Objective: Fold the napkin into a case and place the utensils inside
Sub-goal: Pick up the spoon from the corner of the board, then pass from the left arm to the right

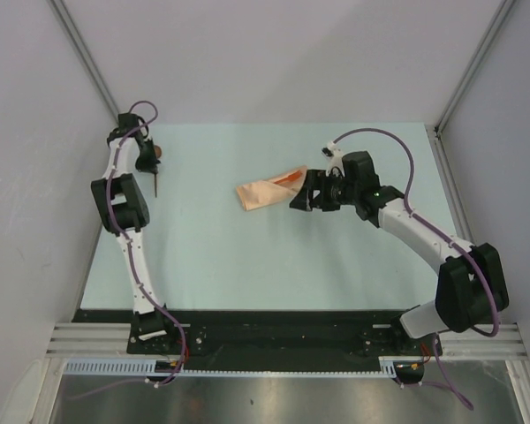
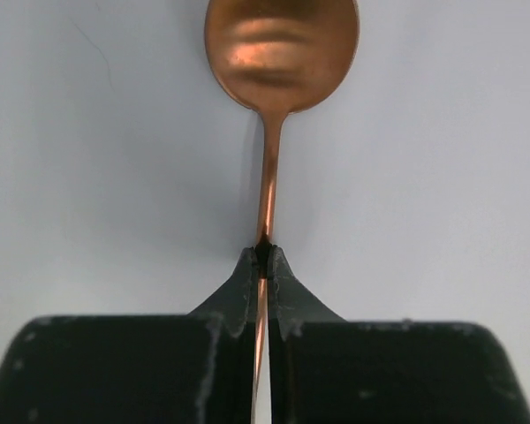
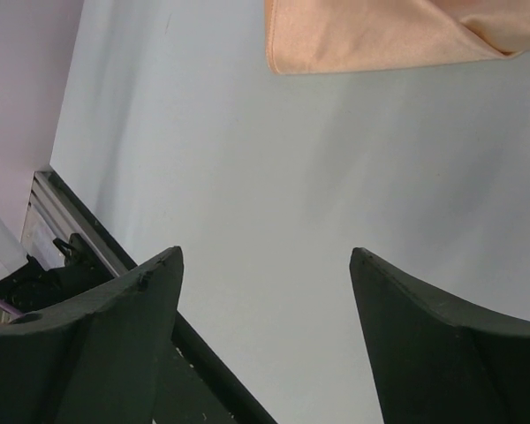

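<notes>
Pale table (image 1: 247, 265) holds one case (image 1: 267, 193); left gripper (image 2: 263, 256) clamps one spoon (image 2: 281, 53), right gripper (image 3: 265, 256) gapes.

Your copper spoon (image 2: 281, 62) sits pinched by its handle in the left end effector (image 2: 263, 256), bowl pointing ahead. Folded tan-orange case (image 1: 263, 192) lies flat on the tabletop just ahead of the right end effector (image 3: 265, 254), with the orange-red fork (image 1: 291, 179) poking out.

The spoon (image 2: 281, 53) was copper, the case (image 1: 263, 193) plain tan-orange, the fork (image 1: 292, 179) orange-red, the surface (image 1: 247, 265) pale blue, the left gripper (image 2: 263, 254) and right gripper (image 3: 265, 253) black.
</notes>
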